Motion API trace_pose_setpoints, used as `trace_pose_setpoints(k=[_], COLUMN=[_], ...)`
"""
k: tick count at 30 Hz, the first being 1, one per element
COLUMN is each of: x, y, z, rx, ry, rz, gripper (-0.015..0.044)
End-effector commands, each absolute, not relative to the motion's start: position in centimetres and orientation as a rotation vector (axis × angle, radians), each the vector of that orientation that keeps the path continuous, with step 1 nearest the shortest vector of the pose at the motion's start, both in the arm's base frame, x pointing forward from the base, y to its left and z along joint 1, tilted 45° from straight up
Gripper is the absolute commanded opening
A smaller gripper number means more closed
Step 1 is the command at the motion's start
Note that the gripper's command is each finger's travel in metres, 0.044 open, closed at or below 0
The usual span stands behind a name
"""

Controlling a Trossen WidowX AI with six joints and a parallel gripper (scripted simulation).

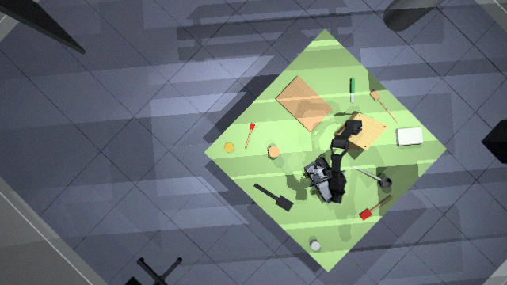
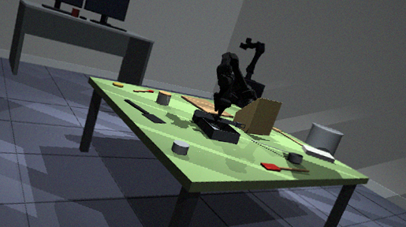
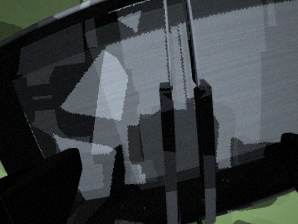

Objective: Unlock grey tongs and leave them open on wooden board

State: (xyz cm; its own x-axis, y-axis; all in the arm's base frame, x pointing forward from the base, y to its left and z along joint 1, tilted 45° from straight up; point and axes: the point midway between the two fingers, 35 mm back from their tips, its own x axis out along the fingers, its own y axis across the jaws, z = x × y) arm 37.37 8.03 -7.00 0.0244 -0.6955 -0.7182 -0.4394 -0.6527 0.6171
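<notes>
1. The black parallel-jaw gripper (image 2: 219,115) hangs over the tin with its fingers spread wide, nothing between them.
2. Directly below, the thin grey metal tongs (image 3: 178,50) rest across the dark rectangular roasting tin (image 2: 217,129), arms close together, locked shut.
3. The step in hand looks like the approach before grasping; next, descend to straddle the arms, then close.
4. The flat pale wooden board (image 1: 303,102) lies well apart across the green table (image 1: 253,166).
</notes>
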Motion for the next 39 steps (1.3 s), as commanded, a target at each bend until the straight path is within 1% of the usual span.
trace_pose_setpoints(k=[1, 39], x=[37.3, 37.5], y=[8.0, 3.6], z=[-7.0, -11.5], rx=[2.079, 2.078], ry=[-1.182, -1.184], rz=[-1.679, -1.676], gripper=[0.0440, 0.0440])
